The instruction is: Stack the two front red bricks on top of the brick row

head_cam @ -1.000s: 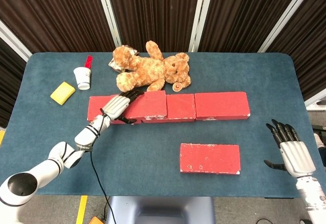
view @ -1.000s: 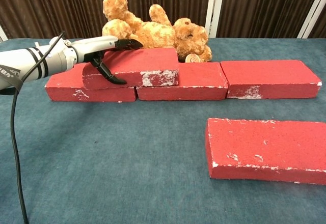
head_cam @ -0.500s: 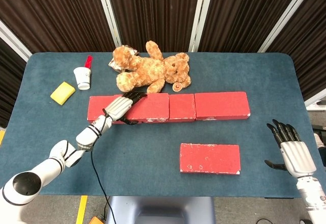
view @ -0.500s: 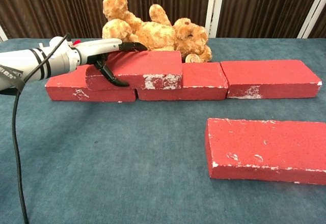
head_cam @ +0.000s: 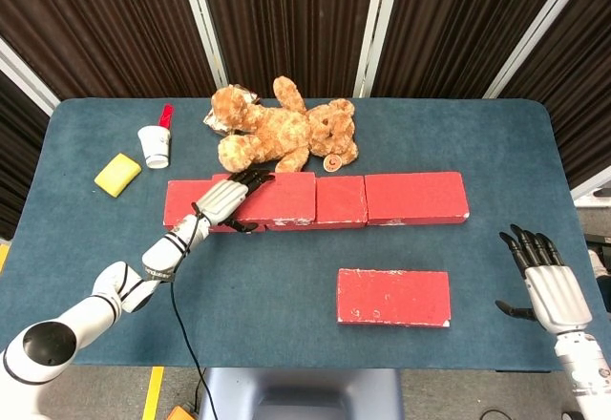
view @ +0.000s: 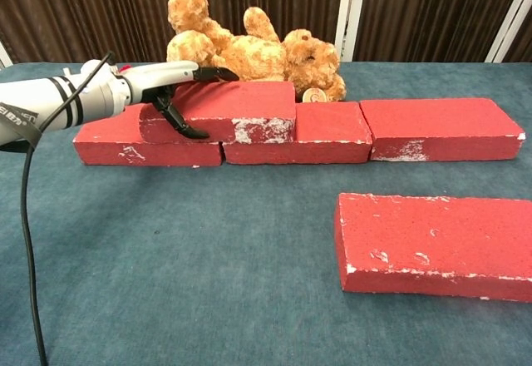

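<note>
A red brick (head_cam: 282, 197) (view: 241, 108) lies on top of the brick row (head_cam: 415, 198) (view: 440, 126), across the row's left and middle bricks. My left hand (head_cam: 225, 200) (view: 166, 90) grips its left end, fingers over the top and thumb on the front face. A second red brick (head_cam: 393, 297) (view: 436, 245) lies flat on the table in front of the row, right of centre, with nothing touching it. My right hand (head_cam: 542, 282) hovers open at the table's right front edge, well right of that brick, and shows only in the head view.
A brown teddy bear (head_cam: 282, 134) (view: 249, 50) lies just behind the row. A white cup (head_cam: 154, 145), a red object (head_cam: 166, 115) and a yellow sponge (head_cam: 117, 174) sit at the far left. A black cable (view: 29, 241) hangs from my left arm.
The held brick slid slightly right and settled from a tilt to lying level on the row. My left hand moved with it. The right hand stayed put.
</note>
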You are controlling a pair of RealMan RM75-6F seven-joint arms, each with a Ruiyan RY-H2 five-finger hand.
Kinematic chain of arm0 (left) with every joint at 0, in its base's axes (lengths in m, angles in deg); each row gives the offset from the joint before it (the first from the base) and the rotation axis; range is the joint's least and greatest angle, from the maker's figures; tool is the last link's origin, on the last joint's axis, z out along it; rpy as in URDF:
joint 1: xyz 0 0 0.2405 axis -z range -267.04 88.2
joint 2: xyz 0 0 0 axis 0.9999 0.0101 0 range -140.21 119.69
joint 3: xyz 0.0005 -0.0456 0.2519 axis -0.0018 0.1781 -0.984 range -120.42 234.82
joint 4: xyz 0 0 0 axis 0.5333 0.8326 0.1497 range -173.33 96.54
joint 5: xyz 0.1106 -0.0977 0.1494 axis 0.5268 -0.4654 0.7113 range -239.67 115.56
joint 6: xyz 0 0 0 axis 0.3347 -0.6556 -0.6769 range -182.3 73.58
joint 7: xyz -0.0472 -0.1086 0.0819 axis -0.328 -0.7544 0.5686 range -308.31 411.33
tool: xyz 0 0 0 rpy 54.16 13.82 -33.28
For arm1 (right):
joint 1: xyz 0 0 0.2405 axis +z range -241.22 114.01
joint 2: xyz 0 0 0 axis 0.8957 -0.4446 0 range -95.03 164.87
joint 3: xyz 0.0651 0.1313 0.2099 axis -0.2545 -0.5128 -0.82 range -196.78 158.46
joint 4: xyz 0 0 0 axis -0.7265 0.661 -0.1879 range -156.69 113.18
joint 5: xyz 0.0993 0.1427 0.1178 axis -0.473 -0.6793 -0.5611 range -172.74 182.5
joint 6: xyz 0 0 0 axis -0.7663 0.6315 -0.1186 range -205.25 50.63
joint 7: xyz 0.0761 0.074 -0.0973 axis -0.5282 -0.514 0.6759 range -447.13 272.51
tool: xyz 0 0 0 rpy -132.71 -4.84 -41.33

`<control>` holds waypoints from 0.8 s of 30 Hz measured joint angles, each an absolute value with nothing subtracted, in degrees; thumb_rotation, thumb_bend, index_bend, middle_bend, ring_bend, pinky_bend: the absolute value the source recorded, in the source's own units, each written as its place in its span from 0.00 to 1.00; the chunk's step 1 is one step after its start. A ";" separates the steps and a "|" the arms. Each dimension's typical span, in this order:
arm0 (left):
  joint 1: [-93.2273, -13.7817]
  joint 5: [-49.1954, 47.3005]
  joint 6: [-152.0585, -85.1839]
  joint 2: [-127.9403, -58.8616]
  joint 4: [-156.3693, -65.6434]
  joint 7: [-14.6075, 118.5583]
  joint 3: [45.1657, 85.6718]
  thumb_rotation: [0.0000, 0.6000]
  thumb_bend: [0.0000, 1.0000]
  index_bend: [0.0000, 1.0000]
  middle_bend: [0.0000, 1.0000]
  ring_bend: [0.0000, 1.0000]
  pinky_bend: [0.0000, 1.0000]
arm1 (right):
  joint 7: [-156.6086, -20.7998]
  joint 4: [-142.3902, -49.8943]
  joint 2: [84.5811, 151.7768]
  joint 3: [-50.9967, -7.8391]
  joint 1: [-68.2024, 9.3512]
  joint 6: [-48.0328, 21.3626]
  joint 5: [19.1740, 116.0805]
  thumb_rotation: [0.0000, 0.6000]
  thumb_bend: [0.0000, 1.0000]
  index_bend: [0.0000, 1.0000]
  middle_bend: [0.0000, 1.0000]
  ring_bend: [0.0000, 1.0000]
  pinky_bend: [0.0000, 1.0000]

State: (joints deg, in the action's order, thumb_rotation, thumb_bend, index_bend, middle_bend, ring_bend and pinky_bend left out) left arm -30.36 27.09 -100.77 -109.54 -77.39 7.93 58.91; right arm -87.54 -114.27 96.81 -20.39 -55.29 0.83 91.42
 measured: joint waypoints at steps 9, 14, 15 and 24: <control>-30.35 25.34 -98.65 -108.42 -79.72 11.19 59.64 1.00 0.21 0.00 0.00 0.00 0.00 | -87.95 -114.08 96.92 -20.57 -55.38 1.34 91.61 1.00 0.12 0.00 0.00 0.00 0.00; -30.64 24.56 -99.32 -107.94 -81.50 13.70 60.43 1.00 0.21 0.00 0.00 0.00 0.00 | -88.31 -114.18 96.77 -20.40 -55.51 1.54 92.05 1.00 0.12 0.00 0.00 0.00 0.00; -30.75 24.41 -99.56 -107.83 -81.81 14.26 60.60 1.00 0.20 0.00 0.00 0.00 0.00 | -88.34 -114.17 96.76 -20.38 -55.52 1.54 92.10 1.00 0.12 0.00 0.00 0.00 0.00; -31.49 23.86 -101.12 -107.75 -82.68 15.53 61.34 1.00 0.20 0.00 0.00 0.00 0.00 | -88.82 -114.28 96.38 -20.22 -55.57 1.54 92.40 1.00 0.12 0.00 0.00 0.00 0.00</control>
State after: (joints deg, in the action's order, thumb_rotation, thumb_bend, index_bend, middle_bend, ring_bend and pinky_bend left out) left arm -31.49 23.86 -101.12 -107.75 -82.68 15.53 61.34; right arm -88.82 -114.28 96.38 -20.22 -55.57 1.54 92.40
